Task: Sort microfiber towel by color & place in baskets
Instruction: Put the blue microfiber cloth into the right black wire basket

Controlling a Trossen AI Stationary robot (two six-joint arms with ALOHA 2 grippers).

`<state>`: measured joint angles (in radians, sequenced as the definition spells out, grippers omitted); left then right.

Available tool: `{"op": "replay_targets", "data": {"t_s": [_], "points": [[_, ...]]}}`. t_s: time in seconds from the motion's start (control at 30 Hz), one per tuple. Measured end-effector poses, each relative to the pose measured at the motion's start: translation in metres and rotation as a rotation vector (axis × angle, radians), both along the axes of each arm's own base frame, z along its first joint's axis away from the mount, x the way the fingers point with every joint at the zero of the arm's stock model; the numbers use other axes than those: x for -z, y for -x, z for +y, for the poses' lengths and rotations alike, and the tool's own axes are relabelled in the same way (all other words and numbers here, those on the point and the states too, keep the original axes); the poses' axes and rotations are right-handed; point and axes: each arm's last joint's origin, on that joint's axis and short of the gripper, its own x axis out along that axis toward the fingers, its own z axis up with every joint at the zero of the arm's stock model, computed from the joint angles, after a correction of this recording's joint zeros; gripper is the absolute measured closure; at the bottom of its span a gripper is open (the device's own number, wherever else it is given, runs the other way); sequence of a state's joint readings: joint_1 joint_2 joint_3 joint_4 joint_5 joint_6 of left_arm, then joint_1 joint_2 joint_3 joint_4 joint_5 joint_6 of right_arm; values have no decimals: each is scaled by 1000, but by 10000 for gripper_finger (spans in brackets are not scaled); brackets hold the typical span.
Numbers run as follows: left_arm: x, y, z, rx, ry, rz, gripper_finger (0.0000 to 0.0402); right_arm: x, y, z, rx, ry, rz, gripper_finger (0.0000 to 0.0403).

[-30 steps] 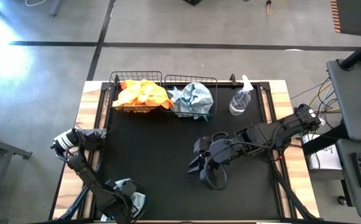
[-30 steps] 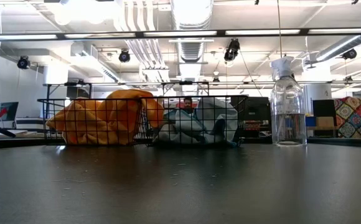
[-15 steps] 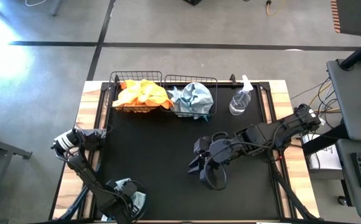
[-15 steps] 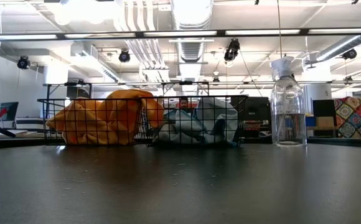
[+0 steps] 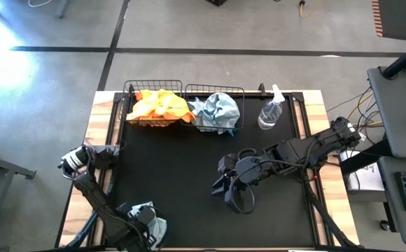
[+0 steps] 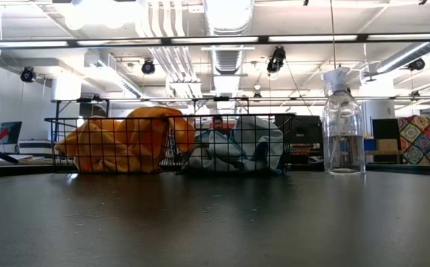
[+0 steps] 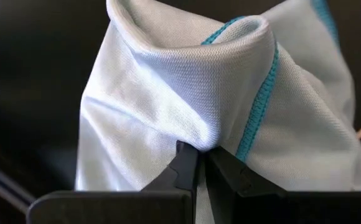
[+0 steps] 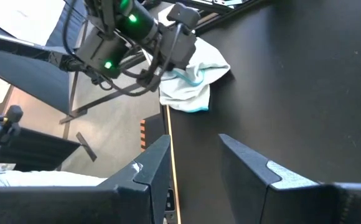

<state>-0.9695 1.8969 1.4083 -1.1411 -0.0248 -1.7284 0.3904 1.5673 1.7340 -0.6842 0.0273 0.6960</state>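
Pale blue-grey towel: pinched in closed left gripper, well apart from the baskets, for carrying there. Right gripper: held open, idle, nearer the baskets.

Grey concrete floor (dark seam lines); ceiling ducts overhead.

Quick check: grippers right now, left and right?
Left gripper: shut on a pale blue-grey towel.
Right gripper: open, holding nothing.
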Motion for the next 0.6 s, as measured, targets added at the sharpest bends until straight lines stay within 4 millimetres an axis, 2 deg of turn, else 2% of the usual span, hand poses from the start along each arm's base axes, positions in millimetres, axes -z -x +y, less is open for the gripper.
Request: {"op": "replay_targets", "data": {"t_s": [0.2,0.4,0.6], "points": [[-38,-6,0,33,-87,-69,399,0,0,0,0,0,0,280],[-87,-10,4,72,-180,-166,400,0,0,0,0,0,1,280],[-133,-15,5,159,-189,-363,400,0,0,0,0,0,0,280]]}}
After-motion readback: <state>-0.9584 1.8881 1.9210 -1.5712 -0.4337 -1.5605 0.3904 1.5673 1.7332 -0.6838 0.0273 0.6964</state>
